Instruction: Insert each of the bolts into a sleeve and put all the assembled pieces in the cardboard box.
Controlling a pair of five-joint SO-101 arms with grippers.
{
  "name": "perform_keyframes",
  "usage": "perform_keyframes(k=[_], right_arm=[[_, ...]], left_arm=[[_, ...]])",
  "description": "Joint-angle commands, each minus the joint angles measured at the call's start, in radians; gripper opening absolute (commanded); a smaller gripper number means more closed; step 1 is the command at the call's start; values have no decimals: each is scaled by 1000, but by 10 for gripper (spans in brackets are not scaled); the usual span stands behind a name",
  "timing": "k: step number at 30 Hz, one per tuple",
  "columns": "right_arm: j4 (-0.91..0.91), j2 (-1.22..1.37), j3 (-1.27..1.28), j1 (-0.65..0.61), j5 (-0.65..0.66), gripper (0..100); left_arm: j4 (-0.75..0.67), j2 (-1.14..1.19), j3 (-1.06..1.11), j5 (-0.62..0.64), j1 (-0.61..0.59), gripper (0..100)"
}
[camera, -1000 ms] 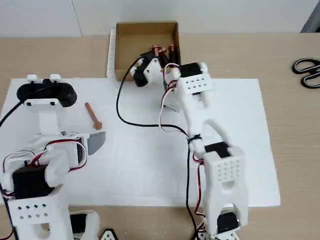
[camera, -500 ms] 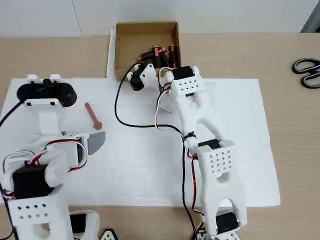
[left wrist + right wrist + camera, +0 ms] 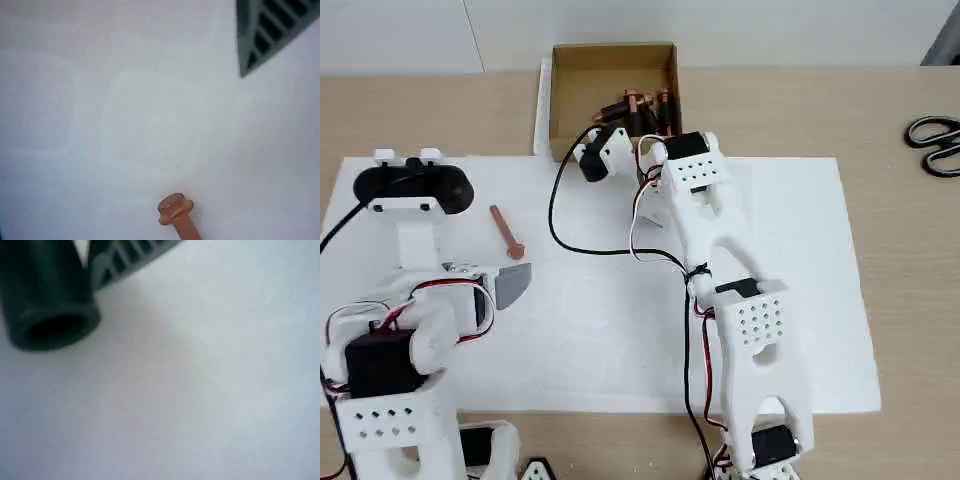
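Observation:
One copper bolt (image 3: 506,232) lies loose on the white mat, head toward me; its head (image 3: 176,210) also appears in the left wrist view. My left gripper (image 3: 505,278) hovers just short of it, open and holding nothing, one grey finger (image 3: 265,30) in sight. The cardboard box (image 3: 560,100) stands at the mat's far edge with several assembled pieces (image 3: 642,105) in its right corner. My right gripper (image 3: 653,200) hangs low over the mat just in front of the box. A dark sleeve (image 3: 50,305), open end toward the camera, is held in that gripper.
A white foam mat (image 3: 600,330) covers the middle of the wooden table. Scissors (image 3: 935,140) lie far right on the bare wood. A black cable (image 3: 558,215) loops over the mat between the arms.
The right arm has pulled back from the box toward the mat, mostly in the first half second. The left arm and the loose bolt have not moved.

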Motion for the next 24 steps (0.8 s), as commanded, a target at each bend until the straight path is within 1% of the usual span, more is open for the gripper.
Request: perform_keyframes(k=[1, 10, 16, 24], right_arm=[[12, -1, -20, 5, 8, 187], [25, -1, -17, 12, 9, 180], [24, -1, -17, 31, 8, 69], [25, -8, -20, 65, 6, 64]], left_arm=[[6, -6, -2, -9, -6, 325], [6, -6, -2, -9, -6, 325], [6, -6, -2, -9, -6, 325], [6, -6, -2, -9, -6, 325]])
